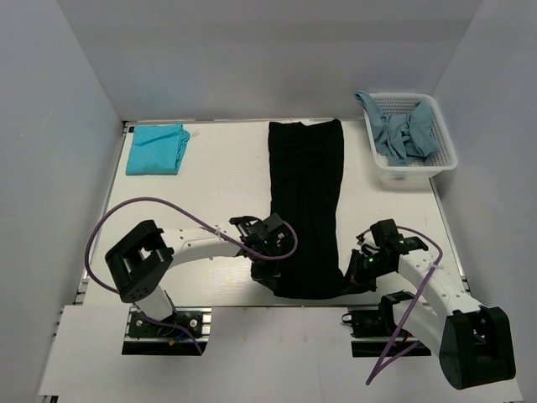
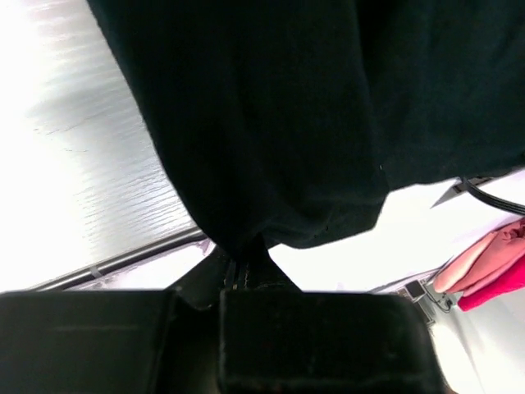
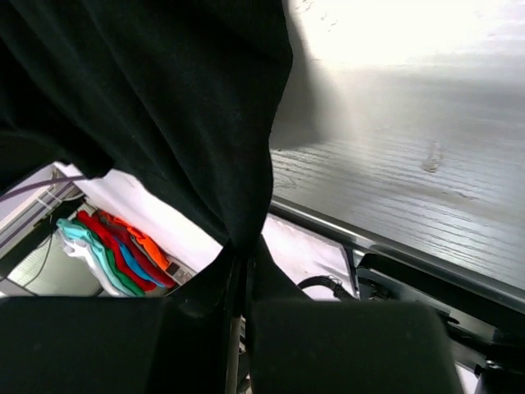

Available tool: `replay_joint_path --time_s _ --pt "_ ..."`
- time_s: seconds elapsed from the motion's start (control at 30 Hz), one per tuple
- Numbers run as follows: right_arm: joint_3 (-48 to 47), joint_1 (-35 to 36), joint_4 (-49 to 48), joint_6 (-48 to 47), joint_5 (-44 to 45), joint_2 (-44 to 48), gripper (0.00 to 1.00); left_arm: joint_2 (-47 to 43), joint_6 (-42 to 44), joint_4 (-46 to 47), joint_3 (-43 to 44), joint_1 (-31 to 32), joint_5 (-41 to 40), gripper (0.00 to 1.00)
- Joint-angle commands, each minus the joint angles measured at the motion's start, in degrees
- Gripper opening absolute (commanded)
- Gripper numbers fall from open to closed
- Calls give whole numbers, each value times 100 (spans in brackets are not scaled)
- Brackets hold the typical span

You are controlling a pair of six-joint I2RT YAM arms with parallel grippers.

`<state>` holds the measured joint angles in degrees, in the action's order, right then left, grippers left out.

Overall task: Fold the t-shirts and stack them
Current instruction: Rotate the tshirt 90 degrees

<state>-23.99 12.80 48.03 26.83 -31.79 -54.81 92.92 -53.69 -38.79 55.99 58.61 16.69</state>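
Pinching the near hem of the black t-shirt [image 1: 306, 193] at both corners, the two arms look ready to let go of that edge. The left gripper [image 2: 239, 261] is clamped tight on the shirt's near-left corner and the right gripper [image 3: 238, 261] on its near-right corner. From each wrist I can see the cloth bunch into a small peak where the fingers bite. The shirt lies on the table [image 1: 218, 193] as a long narrow strip. Well off its far-left corner sits the teal t-shirt [image 1: 157, 149], folded flat. Off its far-right corner, the greyish-blue t-shirts [image 1: 403, 134] lie heaped in the white mesh basket [image 1: 446, 161].
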Motion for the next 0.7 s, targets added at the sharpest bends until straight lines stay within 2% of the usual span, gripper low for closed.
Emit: replay_joint_path --time_s 0.0,0.07,0.1,0.13,0.17,0.2,0.27,0.3,0.33,0.4,0.47,0.5,0.57,0.6,0.67 --pt "-45 100 5 -29 -117 23 0 -11 -36 -559 176 -7 -104 8" --pt "25 109 -22 -11 -73 -30 0 -11 -36 -612 176 -7 -104 39" --pt "34 152 48 -20 -12 -108 3 -11 -36 -613 124 -7 -104 54" --pt "8 188 109 -107 76 -135 13 -11 60 -787 123 -7 -26 79" --pt "-61 197 162 -143 146 -144 16 -11 61 -936 175 -7 -25 85" --pt "-167 240 302 -169 234 -162 32 -11 148 -1094 176 -7 -25 90" --pt "-316 319 461 -301 428 -144 43 -178 148 -1622 228 -7 -261 92" --pt "-439 355 470 -310 437 -83 53 -257 201 -1763 228 -7 -350 92" --pt "-518 390 479 -310 585 -48 90 -327 201 -1973 437 -7 -542 92" --pt "-929 460 566 -380 857 -91 90 -450 341 -2053 728 -77 -692 93" --pt "-1195 557 716 -529 1236 -153 90 -451 446 -1984 1281 -78 -1052 96" --pt "-1631 575 725 -547 1454 -171 90 -294 552 -1984 1483 -130 -1419 99" --pt "-1976 750 480 -696 1352 -250 90 -83 719 -1887 2151 -130 -1868 99" --pt "-2109 811 383 -731 1229 -328 90 232 842 -2009 2754 -191 -2497 99" --pt "-2215 1083 -151 -732 905 -495 90 576 843 -2455 3398 -376 -3142 99"
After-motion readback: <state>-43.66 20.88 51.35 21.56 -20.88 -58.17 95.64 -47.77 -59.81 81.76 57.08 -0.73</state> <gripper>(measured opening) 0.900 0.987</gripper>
